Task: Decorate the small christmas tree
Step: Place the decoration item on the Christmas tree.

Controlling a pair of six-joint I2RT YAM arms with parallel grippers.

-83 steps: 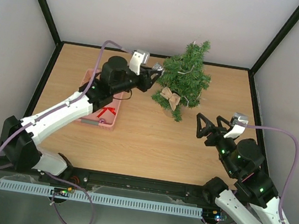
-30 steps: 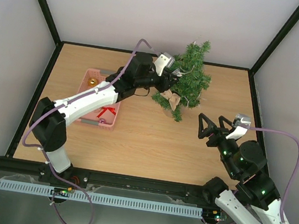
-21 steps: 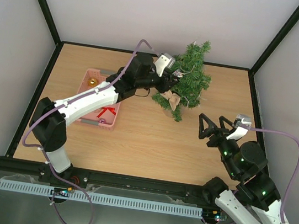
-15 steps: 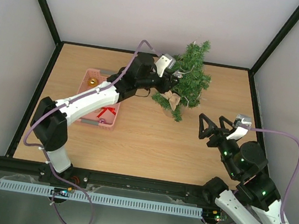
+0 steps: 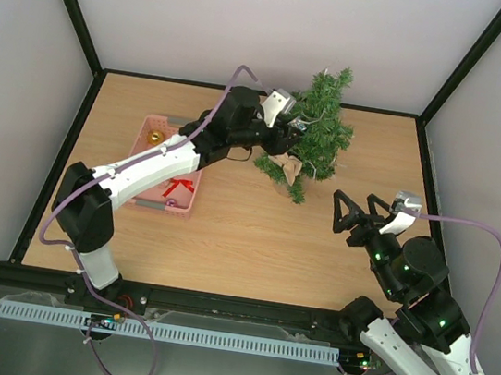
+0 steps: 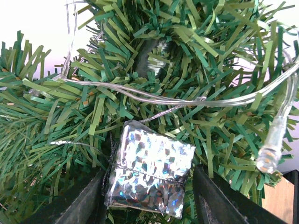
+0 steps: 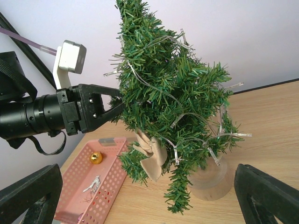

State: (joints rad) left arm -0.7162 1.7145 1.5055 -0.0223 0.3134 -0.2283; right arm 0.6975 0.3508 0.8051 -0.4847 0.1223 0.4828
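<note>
Here the left hand (image 5: pixel 287 139) is pushed into the left flank of the tree (image 5: pixel 320 127), which stands on its pale round base (image 7: pixel 210 179) at the far middle of the worktop (image 5: pixel 243 242). The tree rises upright, with its tip leaning a little. The hand comes in roughly level, across that upright axis, so the branches lie straight ahead of the fingers. The hand is part open and does not look clamped. A silver foil box (image 6: pixel 149 170) sits between its two dark fingers (image 6: pixel 79 205), touching or nearly touching the one at picture left, while a sliver of green shows beside the other. A thin silver thread (image 6: pixel 161 113) runs up from the box into the needles, near a clear light wire (image 6: pixel 187 100) that ends in a small bulb (image 6: pixel 270 156). Whether the thread is truly hooked over a twig cannot be told. By my reading, the coming move turns on this: the hand should back out along its own line, away from the trunk, without dragging the box. The right hand (image 5: pixel 351 203) is wide open and holds nothing. It hovers over the worktop, well apart from the tree, so the left arm is far nearer. Only the left wrist view shows the box and thread clearly. The top view shows only a bit of the box, but shows both arms and the pink basket (image 5: pixel 183 204) to the tree's left. The right wrist view alone shows the tree side-on, with the hand entering above mid-height.
</note>
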